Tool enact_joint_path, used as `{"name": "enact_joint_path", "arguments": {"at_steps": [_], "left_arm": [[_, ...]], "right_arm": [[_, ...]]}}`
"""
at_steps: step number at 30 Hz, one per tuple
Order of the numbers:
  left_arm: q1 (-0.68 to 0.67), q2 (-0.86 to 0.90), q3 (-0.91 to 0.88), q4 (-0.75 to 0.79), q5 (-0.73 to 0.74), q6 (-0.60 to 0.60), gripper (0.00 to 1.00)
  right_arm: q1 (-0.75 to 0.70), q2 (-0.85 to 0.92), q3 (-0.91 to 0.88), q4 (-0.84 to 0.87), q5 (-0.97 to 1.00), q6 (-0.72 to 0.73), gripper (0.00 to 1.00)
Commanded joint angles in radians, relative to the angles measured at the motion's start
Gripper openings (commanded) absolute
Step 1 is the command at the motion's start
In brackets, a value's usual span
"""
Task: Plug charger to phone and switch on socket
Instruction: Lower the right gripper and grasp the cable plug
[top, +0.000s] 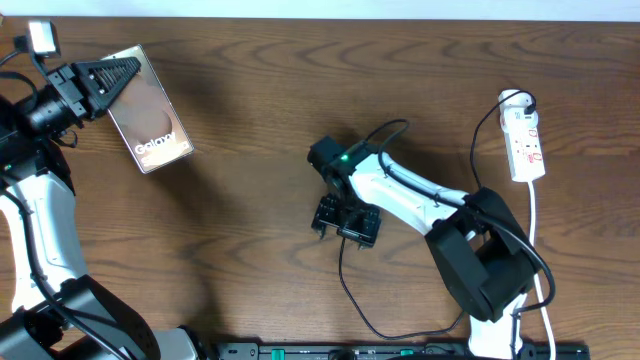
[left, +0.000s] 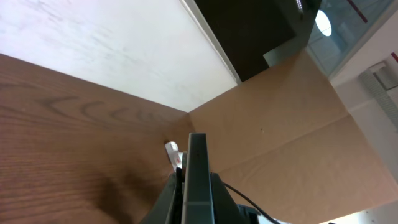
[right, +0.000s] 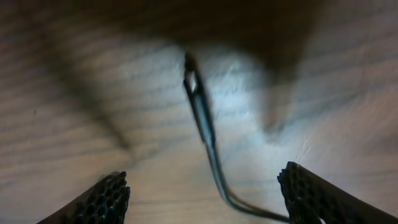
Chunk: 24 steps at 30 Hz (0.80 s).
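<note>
The charger plug tip (right: 198, 106) is seen lying on the table (right: 74, 93), centred just beyond the right gripper (right: 205, 193), whose jaws are spread and empty, its long axis crossing their closing line, while the phone (top: 150, 110) is gripped by the left gripper (top: 108, 76), well apart leftward.

A dark wood-grain table (top: 250, 80) meets a white surface (left: 93, 43) beside brown cardboard (left: 292, 130).

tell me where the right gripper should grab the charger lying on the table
Take the charger on its stiff plug body just behind the tip, from straight above: it lies flat on the table, centred under the open right gripper.
</note>
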Motion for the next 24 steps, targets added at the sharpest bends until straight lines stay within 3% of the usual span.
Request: {"name": "enact_joint_path", "arguments": {"at_steps": [1, 4, 6, 17, 21, 24], "left_arm": [[0.003, -0.011, 0.006, 0.008, 0.024, 0.006, 0.07], [0.003, -0.011, 0.006, 0.008, 0.024, 0.006, 0.07], [0.003, -0.011, 0.006, 0.008, 0.024, 0.006, 0.08], [0.003, -0.011, 0.006, 0.008, 0.024, 0.006, 0.07], [0.003, -0.011, 0.006, 0.008, 0.024, 0.006, 0.07], [0.003, -0.011, 0.005, 0.008, 0.024, 0.006, 0.08]], "right_arm": [[-0.018, 0.041, 0.0, 0.006, 0.022, -0.021, 0.76], [-0.018, 0.05, 0.0, 0.018, 0.022, -0.029, 0.73], [-0.018, 0.055, 0.0, 0.023, 0.022, -0.029, 0.64], [-0.018, 0.104, 0.0, 0.05, 0.025, -0.037, 0.45], [-0.018, 0.104, 0.0, 0.069, 0.034, -0.036, 0.43], [-0.018, 0.104, 0.0, 0.081, 0.046, -0.036, 0.34]]}}
